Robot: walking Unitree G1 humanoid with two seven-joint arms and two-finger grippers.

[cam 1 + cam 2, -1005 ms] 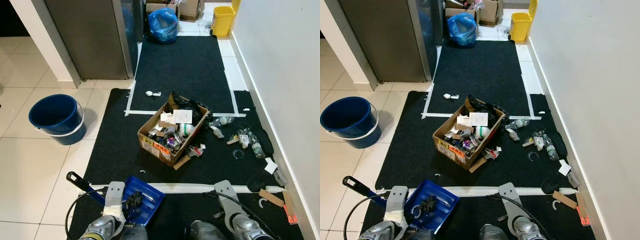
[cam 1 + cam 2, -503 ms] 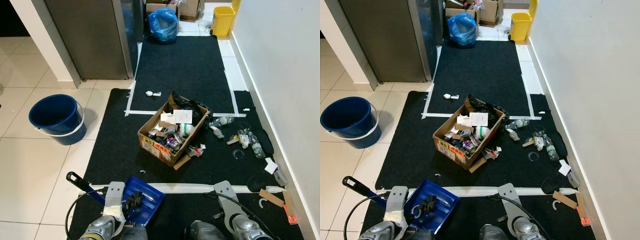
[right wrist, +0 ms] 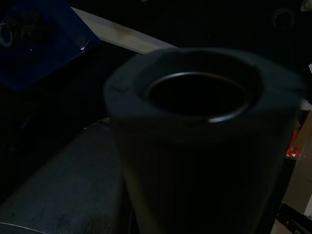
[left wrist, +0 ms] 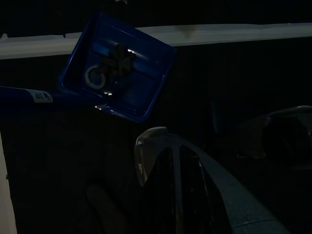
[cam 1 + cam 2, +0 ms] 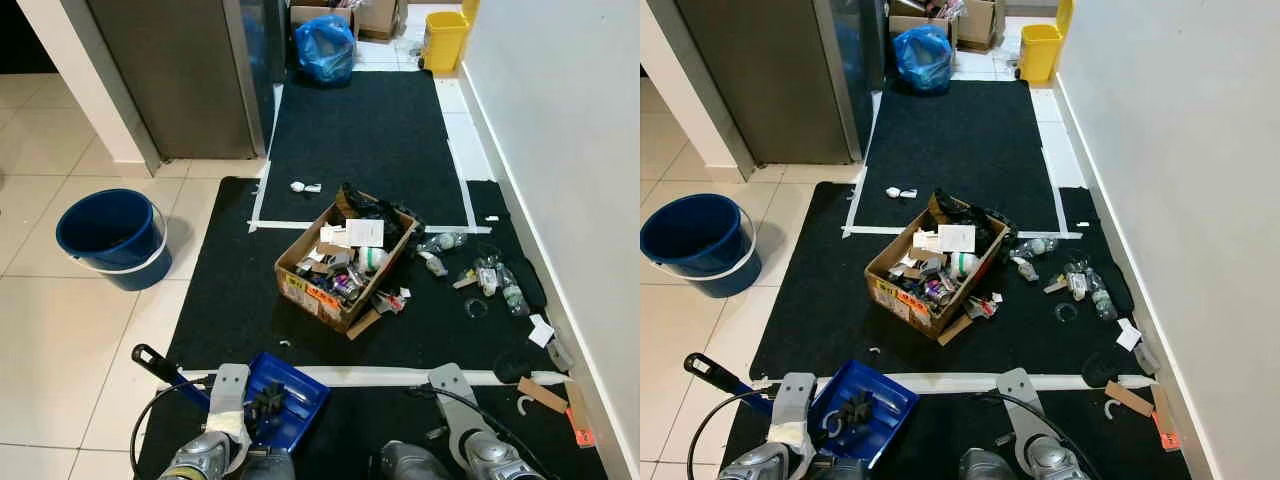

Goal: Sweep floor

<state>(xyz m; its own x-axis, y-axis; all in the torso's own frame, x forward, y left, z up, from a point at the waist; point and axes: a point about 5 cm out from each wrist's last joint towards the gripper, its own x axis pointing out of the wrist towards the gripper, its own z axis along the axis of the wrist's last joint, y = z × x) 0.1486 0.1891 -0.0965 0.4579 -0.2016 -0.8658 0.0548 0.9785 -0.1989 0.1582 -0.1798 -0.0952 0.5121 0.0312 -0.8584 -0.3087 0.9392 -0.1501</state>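
Nearby, blue dustpan (image 5: 283,398) on black mat (image 5: 230,300): light, stiff plastic; grab black-tipped handle (image 5: 160,365). Litter (image 5: 485,280) small, light. Jaws' state: cannot tell.

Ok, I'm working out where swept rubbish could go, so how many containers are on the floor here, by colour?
Blue: 3 (bucket, dustpan, bag)
Brown: 3 (cardboard box full of rubbish, two boxes at the far end)
Yellow: 1 (bin)
Total: 7
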